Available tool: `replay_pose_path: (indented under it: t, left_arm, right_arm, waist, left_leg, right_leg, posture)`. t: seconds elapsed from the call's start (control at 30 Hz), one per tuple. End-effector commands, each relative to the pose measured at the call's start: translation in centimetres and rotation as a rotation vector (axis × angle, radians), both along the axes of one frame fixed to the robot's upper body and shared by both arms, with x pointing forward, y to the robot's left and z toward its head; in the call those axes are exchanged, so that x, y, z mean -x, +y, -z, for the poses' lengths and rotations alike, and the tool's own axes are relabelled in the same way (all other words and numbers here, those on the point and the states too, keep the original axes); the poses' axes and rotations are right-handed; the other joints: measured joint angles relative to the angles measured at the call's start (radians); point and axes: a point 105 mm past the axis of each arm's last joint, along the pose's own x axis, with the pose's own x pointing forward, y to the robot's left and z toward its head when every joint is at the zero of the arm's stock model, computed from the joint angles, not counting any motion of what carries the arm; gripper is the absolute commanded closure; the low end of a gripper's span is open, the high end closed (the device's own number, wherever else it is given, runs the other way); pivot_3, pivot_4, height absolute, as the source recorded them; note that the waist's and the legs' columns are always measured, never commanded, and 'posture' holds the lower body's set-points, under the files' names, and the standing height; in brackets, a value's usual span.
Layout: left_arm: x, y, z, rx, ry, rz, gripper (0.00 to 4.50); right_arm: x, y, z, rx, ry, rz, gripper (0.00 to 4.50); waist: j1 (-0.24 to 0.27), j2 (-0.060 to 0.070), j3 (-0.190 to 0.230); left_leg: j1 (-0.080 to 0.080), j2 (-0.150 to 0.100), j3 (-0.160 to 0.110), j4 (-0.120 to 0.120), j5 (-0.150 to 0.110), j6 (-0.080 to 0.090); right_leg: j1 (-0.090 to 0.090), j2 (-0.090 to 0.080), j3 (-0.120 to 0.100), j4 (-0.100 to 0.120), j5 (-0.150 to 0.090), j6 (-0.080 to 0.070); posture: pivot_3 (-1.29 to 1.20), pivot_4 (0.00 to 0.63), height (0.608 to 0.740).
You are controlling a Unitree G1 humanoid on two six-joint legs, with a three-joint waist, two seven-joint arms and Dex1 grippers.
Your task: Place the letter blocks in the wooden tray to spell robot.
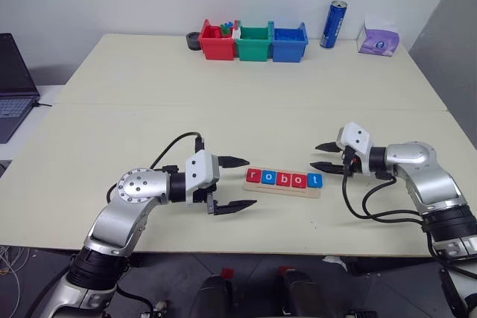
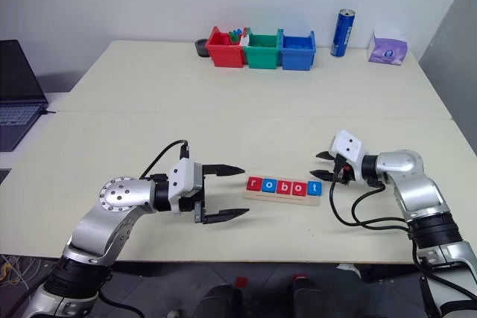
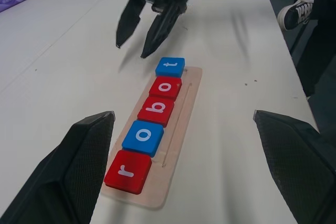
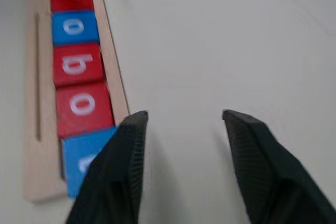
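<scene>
With all five letter blocks [image 1: 284, 179] on the wooden tray [image 1: 283, 188] spelling robot but the t not fully seated, the tray's long axis runs straight between the two grippers. Right gripper [image 1: 325, 157] sits just off the t end, jaws parted with nothing between them; left gripper [image 1: 232, 182] is spread wide and empty off the r end. Bins [image 1: 253, 42] and can [image 1: 334, 24] stand well apart at the far edge, so nothing blocks a pull-back.
</scene>
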Motion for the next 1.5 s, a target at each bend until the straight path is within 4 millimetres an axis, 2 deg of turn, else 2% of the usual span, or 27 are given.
replay_pose_path:
  t: [0.03, 0.1, 0.13, 0.63, 1.5]
  left_arm:
    - [0.3, -0.3, -0.6, 0.000, -0.037, 0.021, 0.00]
    - [0.3, -0.3, -0.6, -0.001, -0.036, 0.023, 0.00]
    - [0.4, -0.2, -0.6, -0.001, -0.036, 0.023, 0.00]
    - [0.3, -0.3, -0.6, -0.004, -0.041, 0.026, 0.00]
    - [-0.2, -0.7, -0.8, 0.003, -0.052, 0.033, 0.00]
  right_arm:
    - [-0.3, 0.3, -0.6, 0.046, -0.084, -0.042, 3.68]
    - [-0.2, 0.4, -0.5, 0.052, -0.087, -0.061, 4.42]
    - [-0.2, 0.4, -0.4, 0.054, -0.087, -0.069, 4.47]
    - [0.9, 1.1, -0.1, 0.162, -0.151, -0.204, 4.47]
    - [1.8, 1.2, 0.1, 0.269, -0.218, -0.278, 4.47]
  waist:
    - [-0.001, 0.000, 0.000]
    - [-0.002, 0.000, 0.000]
    - [-0.002, 0.000, 0.000]
    - [-0.002, 0.000, 0.000]
    - [-0.001, 0.000, 0.000]
  left_leg:
    - [0.000, 0.000, 0.000, 0.000, 0.000, 0.000]
    - [0.000, 0.000, 0.000, 0.000, 0.000, 0.000]
    - [0.000, 0.000, 0.000, 0.000, 0.000, 0.000]
    - [0.001, 0.000, 0.000, 0.000, 0.000, 0.000]
    - [0.001, 0.000, 0.000, 0.000, 0.000, 0.000]
  right_leg:
    - [0.000, 0.000, 0.000, 0.000, 0.000, 0.000]
    - [0.000, 0.000, 0.000, 0.001, 0.000, 0.000]
    - [0.000, 0.000, 0.000, 0.001, 0.000, 0.000]
    - [0.000, 0.000, 0.000, 0.001, 0.000, 0.000]
    - [0.000, 0.000, 0.000, 0.001, 0.000, 0.000]
  posture:
    - [0.00, 0.150, 0.740]
    - [0.00, 0.150, 0.740]
    - [0.00, 0.150, 0.740]
    - [0.00, 0.150, 0.740]
    - [0.00, 0.150, 0.740]
